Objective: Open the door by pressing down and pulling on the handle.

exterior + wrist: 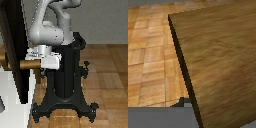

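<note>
The door (pixel 15 50) is a tall, almost black panel at the exterior view's left, seen nearly edge-on and standing over a white tabletop. The brass handle (pixel 30 64) sticks out from the door toward the robot. My gripper (pixel 40 65) sits at the handle's free end, its white hand right against the bar. The fingers are too small and hidden to judge. In the wrist view a broad golden-brown slab with a thin dark edge (pixel 218 60) fills most of the picture, very close; it looks like the handle.
The black robot pedestal (pixel 67 75) with its spread feet stands just beside the door. Another brass stub (pixel 4 60) shows on the door's other side. Wooden parquet floor (pixel 148 55) lies below.
</note>
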Robot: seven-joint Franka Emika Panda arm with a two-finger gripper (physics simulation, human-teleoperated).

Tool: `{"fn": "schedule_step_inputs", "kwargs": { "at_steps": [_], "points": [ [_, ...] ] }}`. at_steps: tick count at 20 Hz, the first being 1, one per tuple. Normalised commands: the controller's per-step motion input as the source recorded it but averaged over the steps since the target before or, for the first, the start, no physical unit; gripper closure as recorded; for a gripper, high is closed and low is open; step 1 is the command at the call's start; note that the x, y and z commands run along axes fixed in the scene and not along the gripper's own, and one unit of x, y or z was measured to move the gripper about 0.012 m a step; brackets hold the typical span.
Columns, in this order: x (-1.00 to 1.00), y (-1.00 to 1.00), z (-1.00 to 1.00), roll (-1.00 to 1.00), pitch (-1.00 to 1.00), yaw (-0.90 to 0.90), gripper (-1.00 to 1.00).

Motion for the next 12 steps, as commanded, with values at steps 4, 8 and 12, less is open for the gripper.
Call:
{"fn": "schedule_step_inputs", "kwargs": {
  "at_steps": [4, 8, 12],
  "points": [
    [0.0, 1.0, 0.0, 0.0, 0.0, 0.0, 1.0],
    [0.0, 1.0, 0.0, 0.0, 0.0, 0.0, 1.0],
    [0.0, 0.5, 0.0, 0.0, 0.0, 0.0, 1.0]
  ]
}}
